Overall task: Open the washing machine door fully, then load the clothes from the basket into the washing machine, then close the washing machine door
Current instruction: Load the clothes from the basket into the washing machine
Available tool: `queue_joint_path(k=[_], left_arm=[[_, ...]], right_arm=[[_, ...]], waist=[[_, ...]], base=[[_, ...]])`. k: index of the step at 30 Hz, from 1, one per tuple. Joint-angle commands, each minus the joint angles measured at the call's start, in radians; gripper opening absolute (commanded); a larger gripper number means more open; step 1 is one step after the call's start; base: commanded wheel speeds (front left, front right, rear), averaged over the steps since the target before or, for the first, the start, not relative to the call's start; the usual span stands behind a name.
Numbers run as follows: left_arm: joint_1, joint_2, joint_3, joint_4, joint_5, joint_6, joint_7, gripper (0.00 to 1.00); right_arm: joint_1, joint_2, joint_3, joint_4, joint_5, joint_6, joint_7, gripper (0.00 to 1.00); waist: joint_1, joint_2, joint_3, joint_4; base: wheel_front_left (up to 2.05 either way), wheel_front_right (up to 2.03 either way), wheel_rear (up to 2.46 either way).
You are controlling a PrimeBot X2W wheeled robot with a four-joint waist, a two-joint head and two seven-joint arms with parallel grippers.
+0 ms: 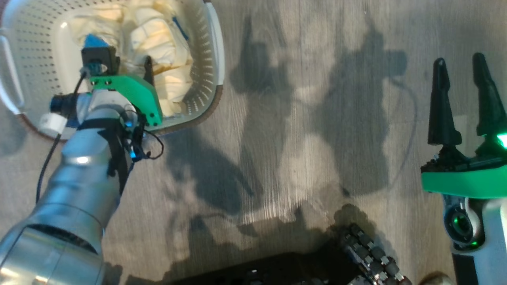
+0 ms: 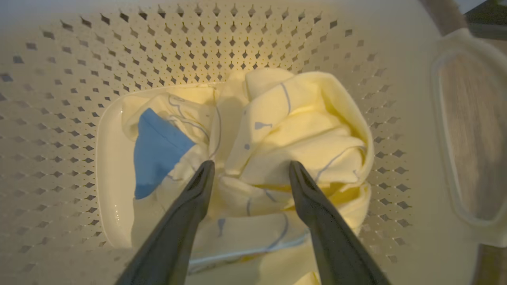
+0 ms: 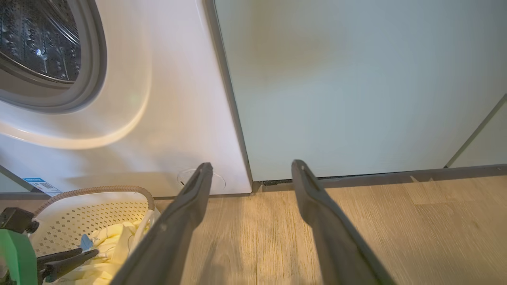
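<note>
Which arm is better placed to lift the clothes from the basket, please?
Left: the left gripper is open inside the cream-white perforated plastic basket, aimed at the pale cream-yellow fabric bundle. The right gripper is open over the grey wooden floor, away from the basket.

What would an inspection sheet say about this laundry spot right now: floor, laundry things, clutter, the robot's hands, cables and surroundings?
Surface: wood-grain floor, crossed by shadows.
Job's things: clothes bundled inside the basket; the basket stands before the washing machine, whose drum is exposed.
Clutter: nothing seen.
Hands: left hand open, down in the basket at the clothes, contact unclear; right hand open, holding nothing, above the floor.
Cables: black cable along the left forearm.
Surroundings: pale cabinet right beside the machine.
</note>
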Motion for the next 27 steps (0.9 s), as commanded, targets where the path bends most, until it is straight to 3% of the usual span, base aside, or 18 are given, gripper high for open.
queue_joint_path(k=[1, 15, 20, 21, 22, 24, 25, 27], left_arm=[[-0.013, 0.037, 0.014, 0.007, -0.008, -0.006, 0.011, 1.00], [-0.122, 0.060, -0.026, 0.098, -0.070, -0.045, 0.271, 1.00], [-0.122, 0.069, -0.048, 0.066, -0.103, -0.045, 0.299, 1.00], [-0.119, 0.071, -0.051, 0.064, -0.111, -0.045, 0.306, 0.94], [-0.118, 0.073, -0.054, 0.062, -0.117, -0.045, 0.309, 0.73], [-0.115, 0.078, -0.061, 0.059, -0.124, -0.045, 0.306, 0.15], [-0.114, 0.080, -0.065, 0.059, -0.127, -0.045, 0.301, 0.00], [-0.111, 0.083, -0.070, 0.061, -0.131, -0.045, 0.287, 0.00]], right_arm=[[0.013, -0.010, 0.019, -0.033, 0.011, 0.004, -0.007, 1.00], [0.013, -0.010, 0.059, -0.033, 0.073, 0.004, -0.007, 1.00], [0.012, -0.010, 0.064, -0.034, 0.084, 0.004, -0.007, 1.00], [0.012, -0.010, 0.064, -0.034, 0.087, 0.004, -0.007, 1.00], [0.011, -0.010, 0.064, -0.034, 0.088, 0.004, -0.007, 1.00], [0.008, -0.010, 0.062, -0.034, 0.091, 0.004, -0.007, 1.00], [0.008, -0.010, 0.061, -0.034, 0.092, 0.004, -0.007, 1.00], [0.007, -0.010, 0.057, -0.033, 0.092, 0.004, -0.007, 1.00]], waist=[[0.0000, 0.0000, 0.026, -0.021], [0.0000, 0.0000, 0.088, -0.093], [0.0000, 0.0000, 0.099, -0.103], [0.0000, 0.0000, 0.100, -0.105], [0.0000, 0.0000, 0.100, -0.106], [0.0000, 0.0000, 0.099, -0.107], [0.0000, 0.0000, 0.098, -0.106], [0.0000, 0.0000, 0.094, -0.103]], base=[[0.00, 0.00, 0.00], [0.00, 0.00, 0.00], [0.00, 0.00, 0.00], [0.00, 0.00, 0.00], [0.00, 0.00, 0.00], [0.00, 0.00, 0.00], [0.00, 0.00, 0.00], [0.00, 0.00, 0.00]])
